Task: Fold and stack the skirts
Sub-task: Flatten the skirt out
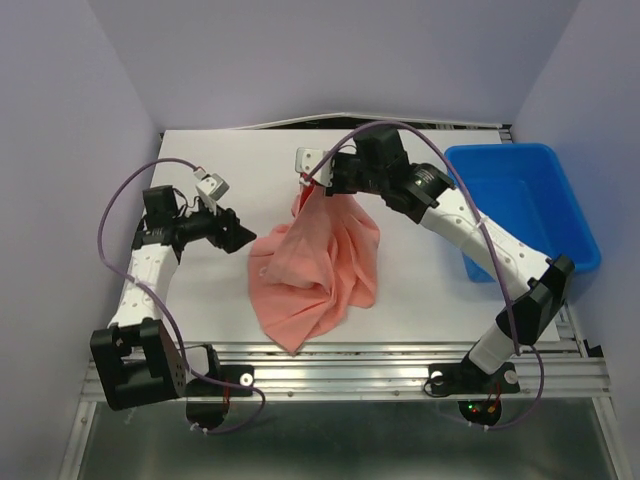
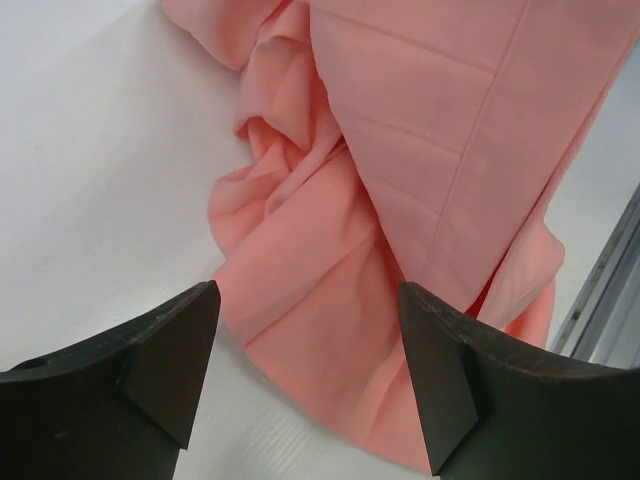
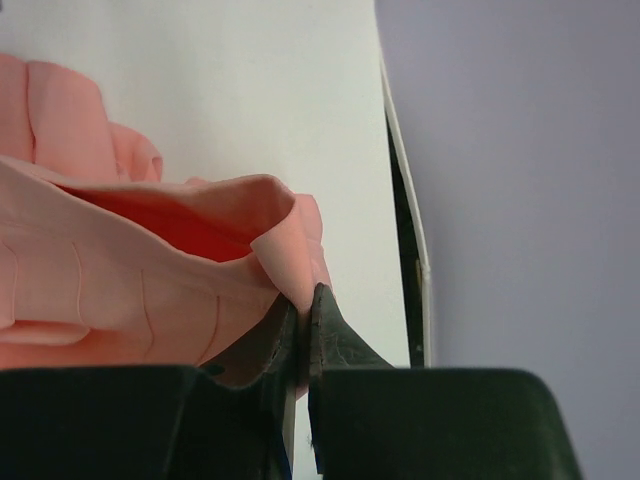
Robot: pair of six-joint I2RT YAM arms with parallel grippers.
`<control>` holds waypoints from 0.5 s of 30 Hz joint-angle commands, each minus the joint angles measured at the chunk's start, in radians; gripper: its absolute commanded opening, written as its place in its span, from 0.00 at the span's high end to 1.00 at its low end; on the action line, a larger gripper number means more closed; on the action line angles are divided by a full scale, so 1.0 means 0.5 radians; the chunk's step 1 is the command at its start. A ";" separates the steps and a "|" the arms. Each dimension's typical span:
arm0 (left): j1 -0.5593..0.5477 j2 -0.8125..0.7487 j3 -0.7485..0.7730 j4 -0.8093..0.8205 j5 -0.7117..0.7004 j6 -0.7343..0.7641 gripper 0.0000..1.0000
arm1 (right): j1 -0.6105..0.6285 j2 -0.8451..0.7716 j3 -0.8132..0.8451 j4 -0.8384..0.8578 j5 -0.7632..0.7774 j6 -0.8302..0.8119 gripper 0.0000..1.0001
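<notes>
Closest to the lens we've got the right gripper (image 3: 305, 300), jaws pinched tight on a folded edge of the skirt (image 1: 320, 262). It looks like a thick seamed band, maybe the waist, but we can't swear to it. From above, that pinch holds one end up off the table (image 1: 420, 280) toward the far side. The rest of the salmon cloth drapes down into a crumpled heap mid-table, spilling toward the near edge. Our left gripper (image 2: 308, 300) hangs just beside the heap's left side, jaws wide with nothing in them, pointing at the bunched folds.

Handling-wise, we reckon this thing is light and floppy with zero stiffness. It sags from whatever point you hold, and the pleats bunch up. It's probably a bit slick too, so a thin single layer could slip out. Our bet for the left grab is the same band the right one has, further along rather than the loose middle, so both can stretch it flat before folding. Over to the right sits the blue bin (image 1: 520, 190), well apart from the cloth.
</notes>
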 commanded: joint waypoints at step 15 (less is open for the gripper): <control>0.121 0.098 0.264 -1.286 0.185 1.716 0.13 | -0.035 -0.115 0.311 0.014 0.235 0.178 0.99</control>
